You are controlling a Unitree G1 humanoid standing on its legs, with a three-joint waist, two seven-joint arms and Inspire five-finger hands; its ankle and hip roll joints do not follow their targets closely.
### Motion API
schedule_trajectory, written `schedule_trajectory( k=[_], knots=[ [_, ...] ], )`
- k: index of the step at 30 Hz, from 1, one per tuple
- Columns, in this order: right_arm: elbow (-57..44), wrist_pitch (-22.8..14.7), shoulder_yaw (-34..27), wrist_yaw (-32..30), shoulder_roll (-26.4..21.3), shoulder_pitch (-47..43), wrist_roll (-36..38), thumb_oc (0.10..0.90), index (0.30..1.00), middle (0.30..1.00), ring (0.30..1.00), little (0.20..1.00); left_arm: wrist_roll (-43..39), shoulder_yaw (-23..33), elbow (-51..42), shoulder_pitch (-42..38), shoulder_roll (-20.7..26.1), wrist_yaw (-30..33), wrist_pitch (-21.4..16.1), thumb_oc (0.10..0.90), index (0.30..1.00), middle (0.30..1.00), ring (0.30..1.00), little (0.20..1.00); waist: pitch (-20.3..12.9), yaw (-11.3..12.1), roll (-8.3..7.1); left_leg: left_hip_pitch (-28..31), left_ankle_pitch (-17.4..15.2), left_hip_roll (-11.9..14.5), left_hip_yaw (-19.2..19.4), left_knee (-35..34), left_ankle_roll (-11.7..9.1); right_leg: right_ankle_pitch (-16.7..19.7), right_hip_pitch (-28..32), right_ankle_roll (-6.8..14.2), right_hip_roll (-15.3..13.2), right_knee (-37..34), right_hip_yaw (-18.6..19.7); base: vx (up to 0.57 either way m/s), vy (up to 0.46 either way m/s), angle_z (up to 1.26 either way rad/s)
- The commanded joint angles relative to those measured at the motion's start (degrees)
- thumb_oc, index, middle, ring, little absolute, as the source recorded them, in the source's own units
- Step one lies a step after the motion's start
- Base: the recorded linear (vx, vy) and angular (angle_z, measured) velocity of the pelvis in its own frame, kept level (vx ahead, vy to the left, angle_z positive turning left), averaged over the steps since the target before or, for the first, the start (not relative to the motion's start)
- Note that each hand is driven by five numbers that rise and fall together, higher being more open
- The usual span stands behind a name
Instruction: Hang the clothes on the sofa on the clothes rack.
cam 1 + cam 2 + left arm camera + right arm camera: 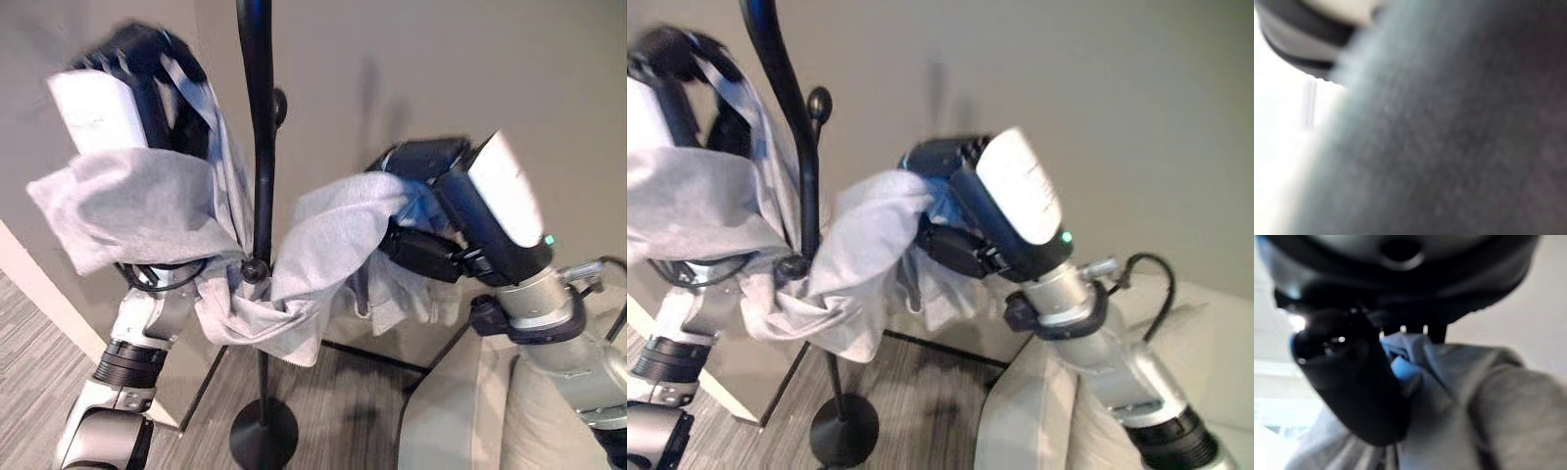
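Note:
A light grey garment (333,235) hangs stretched between my two hands, draped round the black clothes rack pole (257,98). Its middle sags against a small knob (255,269) on the pole. My left hand (147,59) is raised at the upper left of the pole, fingers curled on a strip of the cloth, and more cloth falls over its wrist. My right hand (421,162) is to the right of the pole at mid height. In the right wrist view its thumb (1352,382) presses into the grey cloth (1474,406).
The rack's round base (263,434) stands on the wood floor close to the grey wall. An upper peg (280,103) sticks out to the right of the pole. The beige sofa (460,411) is at the lower right. A white skirting board (39,284) runs at the left.

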Motion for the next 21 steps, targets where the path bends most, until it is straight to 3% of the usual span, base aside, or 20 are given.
schedule_trajectory(
  k=[1,11,21],
  knots=[
    [2.0,0.6,-6.6,-7.6,2.3,-4.8,-1.0,0.400,0.300,0.300,0.300,0.300,3.2,3.2,-1.9,-4.9,2.4,1.1,-1.1,0.400,0.300,0.300,0.300,0.300,-6.2,3.1,-1.64,11.3,-8.9,5.6,1.7,0.3,-5.2,6.0,-4.8,5.0,-3.3,2.4,0.3,0.00,0.000,0.00],
    [2.0,-0.3,-13.0,-8.6,3.2,-1.9,-1.2,0.400,0.300,0.300,0.300,0.300,3.2,5.2,-7.9,-2.0,2.3,-1.6,-4.2,0.400,0.300,0.300,0.300,0.300,-6.4,3.3,-0.97,10.9,-9.1,5.1,0.9,0.3,-4.7,6.6,-4.3,5.3,-3.7,1.0,0.0,-0.01,-0.001,0.04],
    [-2.5,-2.8,-17.5,-4.2,4.9,10.6,1.6,0.400,0.300,0.300,0.300,0.300,-1.1,9.2,-16.9,18.6,0.0,-5.6,-11.7,0.400,0.300,0.300,0.300,0.300,-4.7,3.7,-0.82,10.3,-8.1,6.1,0.0,0.3,-5.1,6.3,-4.8,4.7,-2.7,0.7,-0.2,-0.02,-0.045,0.02]
  ],
)
